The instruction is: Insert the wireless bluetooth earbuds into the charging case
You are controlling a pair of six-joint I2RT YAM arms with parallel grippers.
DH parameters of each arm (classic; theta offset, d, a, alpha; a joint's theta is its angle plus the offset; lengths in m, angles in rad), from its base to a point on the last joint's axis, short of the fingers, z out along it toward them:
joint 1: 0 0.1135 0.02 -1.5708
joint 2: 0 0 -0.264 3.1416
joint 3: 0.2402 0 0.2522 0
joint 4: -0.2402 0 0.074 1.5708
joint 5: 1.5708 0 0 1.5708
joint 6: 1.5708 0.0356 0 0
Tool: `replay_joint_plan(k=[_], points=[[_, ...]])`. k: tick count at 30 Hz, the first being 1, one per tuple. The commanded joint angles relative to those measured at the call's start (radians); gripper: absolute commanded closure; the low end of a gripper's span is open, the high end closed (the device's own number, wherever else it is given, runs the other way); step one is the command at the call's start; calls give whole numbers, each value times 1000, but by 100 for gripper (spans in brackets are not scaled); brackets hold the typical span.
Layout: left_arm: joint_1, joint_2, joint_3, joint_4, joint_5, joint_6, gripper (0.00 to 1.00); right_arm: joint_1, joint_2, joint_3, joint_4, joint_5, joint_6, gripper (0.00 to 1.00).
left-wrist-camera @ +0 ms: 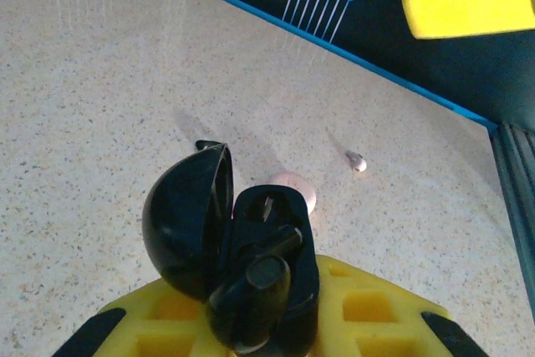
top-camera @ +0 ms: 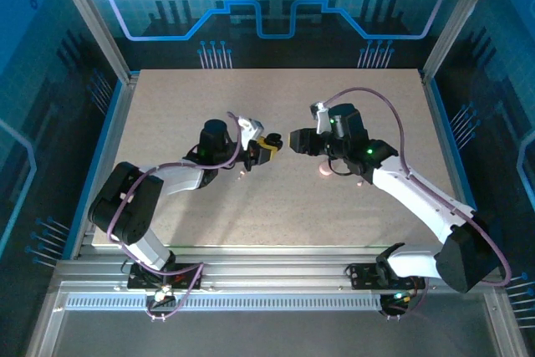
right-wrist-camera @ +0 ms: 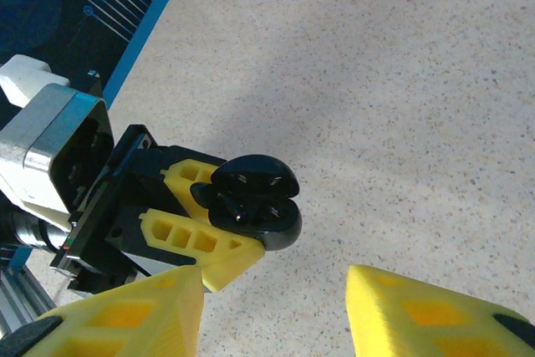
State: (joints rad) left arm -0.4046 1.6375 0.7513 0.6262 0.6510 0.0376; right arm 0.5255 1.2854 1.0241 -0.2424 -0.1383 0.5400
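Left pincer point(right-wrist-camera: 227, 215) clamps the open black case point(right-wrist-camera: 255, 186), facing parted right pincer point(right-wrist-camera: 272, 290)

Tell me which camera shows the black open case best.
The left wrist view: the black open case sits close and large, lid swung aside, interior visible. The right wrist view shows it whole but smaller, clamped in the left pincer. The top external view gives a small dark shape at that pincer's tip.

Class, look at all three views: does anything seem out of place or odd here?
Yes. A small pale piece lies loose on the table, apart from the open black case held in the left claw; perhaps an earbud, too small to tell. A pink round object sits nearby.
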Motion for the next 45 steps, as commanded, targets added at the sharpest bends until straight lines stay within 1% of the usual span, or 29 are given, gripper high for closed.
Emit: replay_joint_plan(k=[1,6,12,18,25,31,38,45], points=[[-12,-2,35,-46,-12,59,82,-21,14,-7,-37,10,30,51],[-23,-3,50,-110,-28,104,82,-33,19,-6,-69,18,48,51],[-26,11,65,-150,-42,126,82,-45,26,-5,-106,25,67,52],[-52,19,114,-278,-81,218,82,-56,30,-15,-113,11,75,51],[-77,19,137,-356,-113,274,82,-70,28,-19,-125,-5,77,51],[-83,3,124,-335,-107,258,82,-72,23,-30,-97,-59,72,51],[-83,-31,88,-304,-86,242,82,-82,25,-50,-74,-93,74,50],[-83,-38,100,-392,-113,306,82,-98,57,-68,-50,-149,116,49]])
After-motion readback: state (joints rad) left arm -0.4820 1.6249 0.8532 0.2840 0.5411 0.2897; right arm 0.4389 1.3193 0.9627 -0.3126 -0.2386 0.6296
